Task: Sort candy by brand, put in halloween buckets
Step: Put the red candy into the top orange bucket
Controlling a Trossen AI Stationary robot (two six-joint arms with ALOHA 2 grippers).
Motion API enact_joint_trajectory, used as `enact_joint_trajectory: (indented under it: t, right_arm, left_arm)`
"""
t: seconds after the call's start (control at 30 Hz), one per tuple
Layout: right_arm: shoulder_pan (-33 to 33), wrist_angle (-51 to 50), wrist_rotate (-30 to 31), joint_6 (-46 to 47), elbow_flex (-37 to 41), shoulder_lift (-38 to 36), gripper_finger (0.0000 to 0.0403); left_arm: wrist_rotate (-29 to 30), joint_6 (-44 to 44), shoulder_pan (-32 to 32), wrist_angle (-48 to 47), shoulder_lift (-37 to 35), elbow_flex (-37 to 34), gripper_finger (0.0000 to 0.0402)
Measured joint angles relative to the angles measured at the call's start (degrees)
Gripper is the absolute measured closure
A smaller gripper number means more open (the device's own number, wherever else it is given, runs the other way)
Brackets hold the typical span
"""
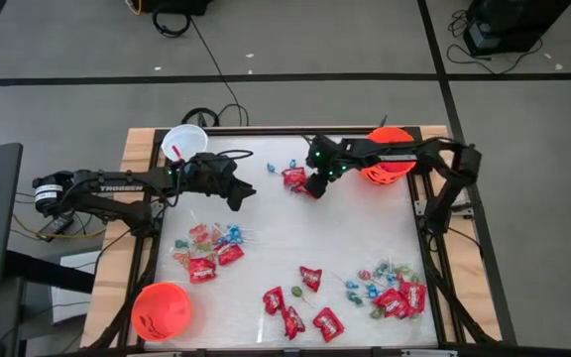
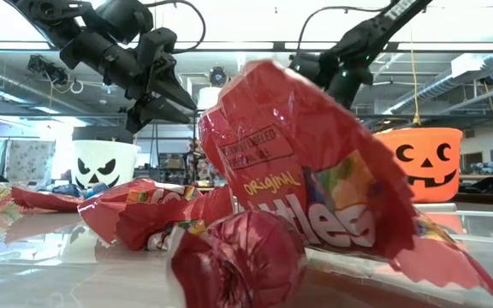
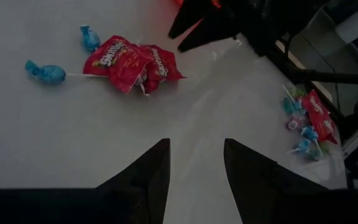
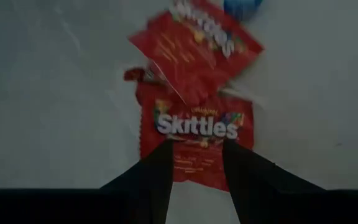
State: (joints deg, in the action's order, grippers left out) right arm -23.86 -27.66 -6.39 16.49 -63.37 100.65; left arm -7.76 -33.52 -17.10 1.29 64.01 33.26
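Note:
Two red Skittles packets (image 4: 194,81) lie overlapped on the white table top, with blue-wrapped lollipops (image 3: 45,73) beside them. My right gripper (image 4: 194,142) is open and hangs just above the nearer packet (image 1: 293,178), its fingers either side of the packet's lower edge. My left gripper (image 1: 251,193) is open and raised over bare table (image 3: 197,142), left of those packets. The white bucket (image 1: 183,142) stands at the far left. One orange bucket (image 1: 389,159) is at the far right under the right arm, and the other (image 1: 162,309) at the near left.
More candy lies in piles: mixed sweets at the left (image 1: 206,248), red packets at the near middle (image 1: 295,309), and lollipops with packets at the near right (image 1: 395,293). A red packet (image 2: 306,180) fills the low view's foreground. Bare table lies in the middle.

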Motion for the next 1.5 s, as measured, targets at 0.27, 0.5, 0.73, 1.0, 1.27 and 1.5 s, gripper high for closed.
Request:
enact_joint_trajectory:
  t: [0.27,0.5,0.73,1.0,1.27,1.5]
  right_arm:
    - [-0.26,3.34,2.09,-1.29,0.0,5.57,0.0192]
    - [-0.63,3.63,1.35,-1.48,-0.35,8.53,0.0237]
    - [-0.6,1.34,1.38,-1.88,0.21,4.14,0.039]
    - [-1.48,-3.02,3.33,-0.14,0.07,-5.7,0.0396]
    - [1.49,-1.19,-2.19,-13.19,0.02,-4.88,0.0324]
    - [6.93,1.55,-0.49,-27.34,0.43,-2.38,0.0202]
  left_arm:
    - [-1.52,0.2,-0.04,0.01,0.0,0.01,0.0245]
    - [-2.52,0.59,-0.04,0.03,0.0,0.01,0.0245]
    - [-3.46,6.65,-0.07,0.62,0.0,0.01,0.0245]
    - [-3.42,13.96,-0.07,1.52,0.0,-0.01,0.0245]
    - [-3.35,22.58,-0.07,3.59,0.0,-0.01,0.0245]
    - [-3.4,21.06,0.08,3.15,0.0,0.0,0.0245]
